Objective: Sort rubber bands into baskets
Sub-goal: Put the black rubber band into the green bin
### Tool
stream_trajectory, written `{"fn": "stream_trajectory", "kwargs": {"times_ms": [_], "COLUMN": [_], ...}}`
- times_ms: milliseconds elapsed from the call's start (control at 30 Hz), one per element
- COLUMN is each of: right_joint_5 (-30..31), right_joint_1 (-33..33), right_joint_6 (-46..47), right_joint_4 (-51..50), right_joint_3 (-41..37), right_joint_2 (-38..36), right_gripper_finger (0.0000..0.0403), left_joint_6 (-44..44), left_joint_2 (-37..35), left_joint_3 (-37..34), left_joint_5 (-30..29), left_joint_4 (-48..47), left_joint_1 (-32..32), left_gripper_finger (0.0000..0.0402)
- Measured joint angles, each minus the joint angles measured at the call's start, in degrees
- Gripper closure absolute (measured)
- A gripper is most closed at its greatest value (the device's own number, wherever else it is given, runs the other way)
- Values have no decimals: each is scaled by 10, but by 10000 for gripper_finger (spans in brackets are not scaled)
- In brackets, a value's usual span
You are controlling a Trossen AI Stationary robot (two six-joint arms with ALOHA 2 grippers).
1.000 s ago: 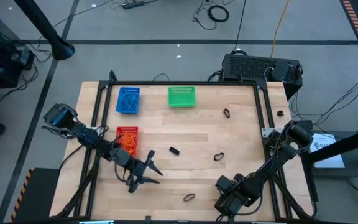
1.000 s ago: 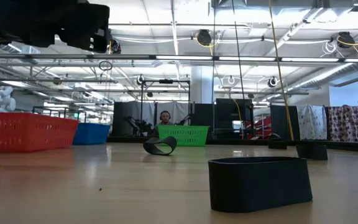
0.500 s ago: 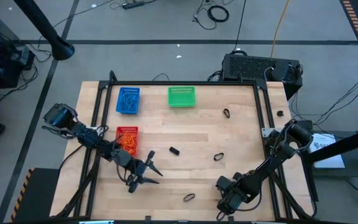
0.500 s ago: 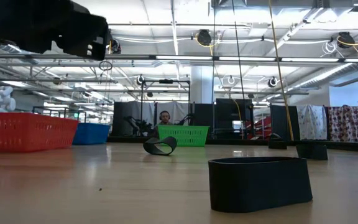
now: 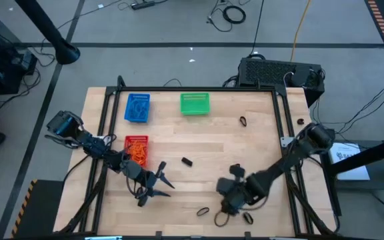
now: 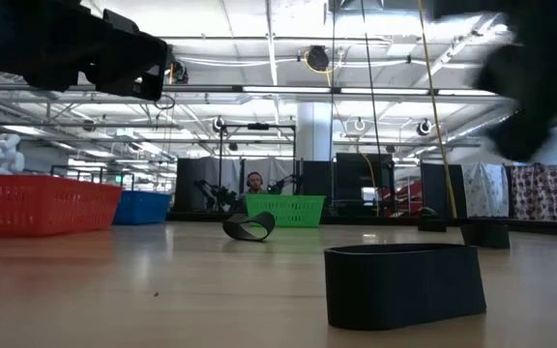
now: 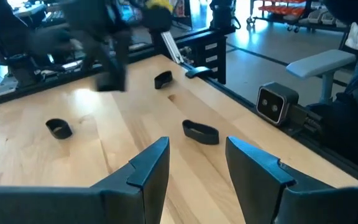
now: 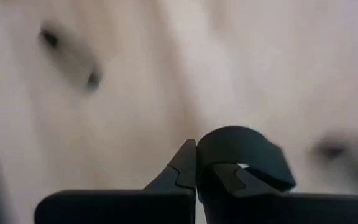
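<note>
Over the last second the right arm has been swung inward from the near right corner of the pale wooden desk (image 5: 259,143) toward its middle, so that the right tool (image 5: 227,203) is now carried just beside the small black rubber band (image 5: 203,211) lying near the desk's front edge. In the right wrist view the right tool (image 8: 196,171) is seen with its two dark fingers pressed together and a black rubber loop (image 8: 244,152) pinched between them. It is judged that a band has just been taken up and is being carried away from the right side, most likely toward one of the baskets at the far left.

The left tool (image 5: 153,185) has barely been moved; it is held over the desk near the front left, fingers spread apart and holding nothing, with the front-edge band seen ahead of it in the left wrist view.

The blue rectangular mesh basket (image 5: 137,107) already holds blue bands, the red rectangular mesh basket (image 5: 137,148) holds orange ones, and the green rectangular mesh basket (image 5: 195,103) appears empty. Other black bands remain loose on the desk: one at mid-desk (image 5: 187,161) and one toward the far right (image 5: 243,121). The sorting is therefore judged unfinished.
</note>
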Motion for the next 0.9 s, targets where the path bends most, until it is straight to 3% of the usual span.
{"fn": "stream_trajectory", "kwargs": {"times_ms": [100, 200, 467, 600, 767, 900], "right_joint_5": [77, 90, 25, 23, -72, -126], "right_joint_1": [-40, -106, -343, -452, -556, -603], "right_joint_6": [-119, -227, -457, -467, -423, -389], "right_joint_4": [-7, 13, 176, 243, 331, 376], "right_joint_3": [15, 18, 18, 18, 18, 18], "right_joint_2": [-8, -8, -8, -5, 29, 64], "right_gripper_finger": [402, 402, 402, 403, 403, 402], "left_joint_6": [0, 0, 1, 0, 0, -6], "left_joint_2": [0, 0, 0, 0, 0, 0], "left_joint_3": [0, 0, 0, 0, 0, 0], "left_joint_5": [-8, -11, -13, -13, -13, -13], "left_joint_4": [0, 0, 1, -3, -14, -14], "left_joint_1": [0, 0, 0, 0, 0, 0], "left_gripper_finger": [235, 235, 235, 235, 235, 235]}}
